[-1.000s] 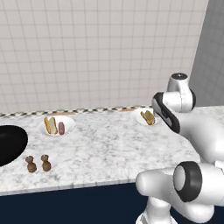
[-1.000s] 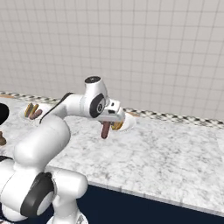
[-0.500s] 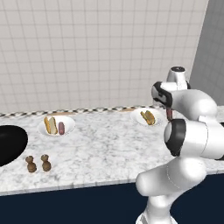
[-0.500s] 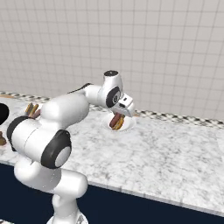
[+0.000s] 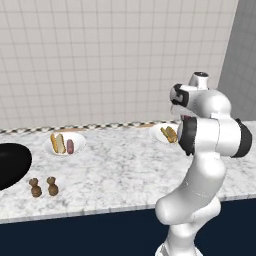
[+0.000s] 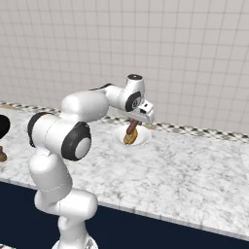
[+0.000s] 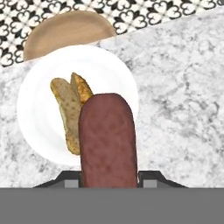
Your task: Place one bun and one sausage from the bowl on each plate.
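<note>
Gripper: the gripper (image 6: 132, 125) is closed on the dark reddish-brown sausage (image 7: 107, 140), which hangs from it end-down; in the hand view the fingertips sit tight against the sausage's two sides at the bottom edge
Held sausage: just above the near plate (image 7: 111, 70), its lower end over the plate's inner part, right beside the bun (image 7: 68, 109) that lies there; whether it touches plate or bun I cannot tell
Near plate: directly under the gripper on the marble counter (image 6: 194, 165), close to the patterned strip at the foot of the tiled wall; holds one bun, lying to one side of the hanging sausage
Brown disc: a flat round tan piece (image 7: 65, 30) just beyond the plate from the gripper, its edge tucked behind the plate's rim
Far plate: the other plate (image 5: 77, 142) is well apart from the gripper, off to its left, carrying a second bun (image 5: 58, 143) and a pinkish sausage (image 5: 70, 146) side by side
Bowl: the black bowl (image 5: 10, 165) is farther still from the gripper, at the counter's left end
Shakers: two small brown shakers (image 5: 43, 186) stand near the counter's front edge, between bowl and far plate, well away from the gripper
</note>
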{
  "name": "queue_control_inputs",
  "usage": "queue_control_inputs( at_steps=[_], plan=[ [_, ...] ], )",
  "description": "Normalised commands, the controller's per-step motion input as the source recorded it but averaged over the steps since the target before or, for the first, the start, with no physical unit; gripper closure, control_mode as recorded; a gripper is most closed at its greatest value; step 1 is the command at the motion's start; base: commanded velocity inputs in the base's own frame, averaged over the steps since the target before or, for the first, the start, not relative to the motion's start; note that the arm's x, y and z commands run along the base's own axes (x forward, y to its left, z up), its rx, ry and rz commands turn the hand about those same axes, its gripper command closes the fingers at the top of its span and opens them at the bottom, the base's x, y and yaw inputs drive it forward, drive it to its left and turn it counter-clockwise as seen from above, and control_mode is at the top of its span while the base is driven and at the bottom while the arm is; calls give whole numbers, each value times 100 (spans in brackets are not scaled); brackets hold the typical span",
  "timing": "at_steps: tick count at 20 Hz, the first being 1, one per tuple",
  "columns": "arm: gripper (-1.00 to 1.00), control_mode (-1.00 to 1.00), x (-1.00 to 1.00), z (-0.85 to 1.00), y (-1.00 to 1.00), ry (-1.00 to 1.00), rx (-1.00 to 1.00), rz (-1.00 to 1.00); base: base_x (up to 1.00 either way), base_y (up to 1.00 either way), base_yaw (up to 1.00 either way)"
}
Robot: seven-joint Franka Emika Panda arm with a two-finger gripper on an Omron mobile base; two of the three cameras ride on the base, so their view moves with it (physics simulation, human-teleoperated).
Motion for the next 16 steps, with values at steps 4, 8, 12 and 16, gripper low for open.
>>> queue_control_inputs(
  at_steps=[4,8,12,16],
  plan=[
    [100,-100,49,-54,-1,1,-3,8,0,0,0],
    [100,-100,56,-36,-11,9,-2,10,0,0,0],
    [100,-100,30,-38,-2,11,-3,13,0,0,0],
    [100,-100,11,-36,0,1,-4,12,0,0,0]
  ],
)
